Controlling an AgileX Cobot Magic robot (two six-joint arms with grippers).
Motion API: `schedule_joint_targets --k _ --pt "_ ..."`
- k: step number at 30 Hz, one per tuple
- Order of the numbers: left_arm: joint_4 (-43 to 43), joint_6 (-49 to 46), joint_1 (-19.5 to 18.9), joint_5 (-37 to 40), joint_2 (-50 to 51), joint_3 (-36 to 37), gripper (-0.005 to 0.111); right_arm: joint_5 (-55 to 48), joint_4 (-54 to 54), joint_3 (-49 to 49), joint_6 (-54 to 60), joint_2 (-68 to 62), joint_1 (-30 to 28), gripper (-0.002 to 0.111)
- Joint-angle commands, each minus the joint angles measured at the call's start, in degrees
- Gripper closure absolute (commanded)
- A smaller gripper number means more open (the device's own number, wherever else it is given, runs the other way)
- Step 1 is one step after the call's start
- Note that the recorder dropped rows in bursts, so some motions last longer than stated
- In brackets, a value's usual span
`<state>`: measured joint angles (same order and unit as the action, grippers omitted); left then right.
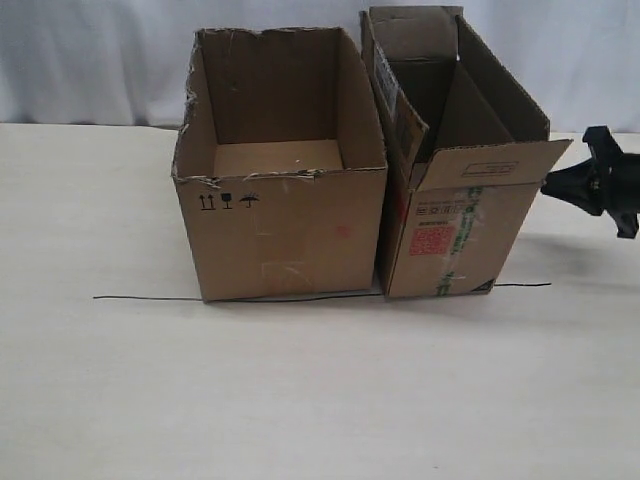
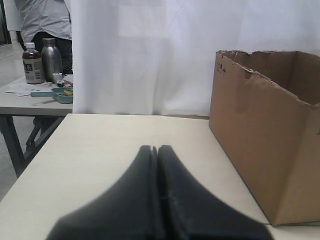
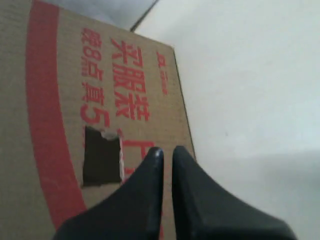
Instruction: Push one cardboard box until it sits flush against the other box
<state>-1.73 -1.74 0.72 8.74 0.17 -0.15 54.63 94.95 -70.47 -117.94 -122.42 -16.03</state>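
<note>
The cardboard box, narrow with upright flaps, a red label and green-striped tape, stands right beside the other box, the wider carton with black symbols. Their facing walls meet at the front. My right gripper is at the narrow box's outer side, shut and empty. In the right wrist view its fingertips sit close to that red-printed wall, near a hand hole; contact cannot be told. My left gripper is shut and empty, low over the table, well off the wide carton. It is outside the exterior view.
A thin black line runs across the table under the cartons' front edges. A white curtain hangs behind. The left wrist view shows a side table with bottles and a person beyond the table edge.
</note>
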Motion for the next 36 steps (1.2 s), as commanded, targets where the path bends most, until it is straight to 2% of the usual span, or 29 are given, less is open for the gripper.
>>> schedule_joint_targets --k 1,11,29,33,36 --pt "-0.5 0.0 0.4 -0.6 -0.2 0.2 0.107 4.5 0.1 6.5 2.0 2.7 -0.3 0.103" --pt "-0.5 0.0 0.4 -0.6 -0.2 0.2 0.107 10.2 -5.2 9.2 4.5 3.0 2.2 0.103" --pt "-0.4 0.0 0.4 -0.6 -0.2 0.2 0.107 11.2 -6.3 9.2 4.6 3.2 4.2 0.103" --pt "-0.4 0.0 0.4 -0.6 -0.2 0.2 0.107 11.2 -6.9 9.2 4.9 5.9 0.7 0.103" --pt "-0.4 0.0 0.4 -0.6 -0.2 0.2 0.107 10.6 -3.3 9.2 3.7 10.7 -3.6 0.103"
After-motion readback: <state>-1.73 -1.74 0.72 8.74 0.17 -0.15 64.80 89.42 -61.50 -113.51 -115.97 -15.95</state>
